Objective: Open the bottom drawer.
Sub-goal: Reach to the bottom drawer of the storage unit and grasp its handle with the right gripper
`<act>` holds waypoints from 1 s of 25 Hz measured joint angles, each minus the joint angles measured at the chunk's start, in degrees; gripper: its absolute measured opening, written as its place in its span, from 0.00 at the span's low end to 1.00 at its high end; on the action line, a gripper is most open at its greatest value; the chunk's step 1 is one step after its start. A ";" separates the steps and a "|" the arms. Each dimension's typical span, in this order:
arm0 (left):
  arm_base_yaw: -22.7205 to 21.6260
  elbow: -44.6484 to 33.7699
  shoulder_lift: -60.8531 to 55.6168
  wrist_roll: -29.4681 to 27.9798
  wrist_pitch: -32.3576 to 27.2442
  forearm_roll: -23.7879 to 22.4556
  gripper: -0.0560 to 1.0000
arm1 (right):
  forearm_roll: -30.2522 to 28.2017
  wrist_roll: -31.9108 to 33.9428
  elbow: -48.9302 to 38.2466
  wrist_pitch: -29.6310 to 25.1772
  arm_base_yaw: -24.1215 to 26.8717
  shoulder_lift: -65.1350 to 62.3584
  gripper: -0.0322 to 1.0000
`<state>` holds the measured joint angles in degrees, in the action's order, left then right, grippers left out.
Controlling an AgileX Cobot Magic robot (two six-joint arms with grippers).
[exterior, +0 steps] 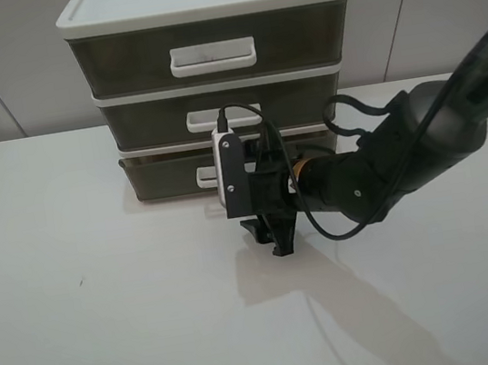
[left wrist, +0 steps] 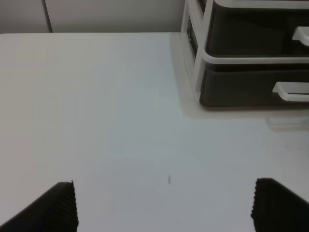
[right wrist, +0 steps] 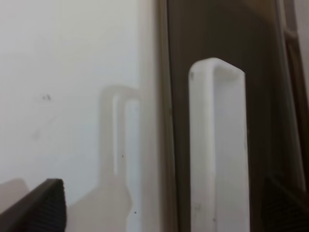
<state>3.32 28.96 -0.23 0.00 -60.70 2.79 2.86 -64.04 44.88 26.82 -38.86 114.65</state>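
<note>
- White table (exterior: 110, 331) lies under your right gripper (exterior: 273, 238), which reaches in across the middle, just in front of the drawer unit.
- Above that gripper sit the middle drawer (exterior: 143, 122) and the top drawer (exterior: 116, 64). Its own wrist camera (exterior: 231, 171) hides most of the bottom handle (right wrist: 217, 145) in the high view.
- Your right gripper's jaws are spread wide and hold nothing. Its fingers (right wrist: 41, 205) touch neither handle nor drawer.
- Your left gripper (left wrist: 163, 188) is spread wide too and empty, over bare table, with the unit well ahead and off to one side.
- You have the bottom drawer (exterior: 165, 178) just ahead of the right gripper. Its handle stands in the gap between the fingers, nearer one than the other and clear of both.
</note>
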 joint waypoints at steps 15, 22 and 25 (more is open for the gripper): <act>0.00 0.00 0.00 0.00 0.00 0.00 0.76 | 2.32 -0.96 0.00 4.99 -0.36 4.38 0.80; 0.00 0.00 0.00 0.00 0.00 0.00 0.76 | 2.34 -0.96 0.00 4.99 -0.36 4.38 0.80; 0.00 0.00 0.00 0.00 0.00 0.00 0.76 | 2.34 -0.96 0.00 4.99 -0.36 4.38 0.80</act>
<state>3.32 28.96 -0.23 0.00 -60.70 2.79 5.21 -64.99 44.88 31.81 -39.22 119.04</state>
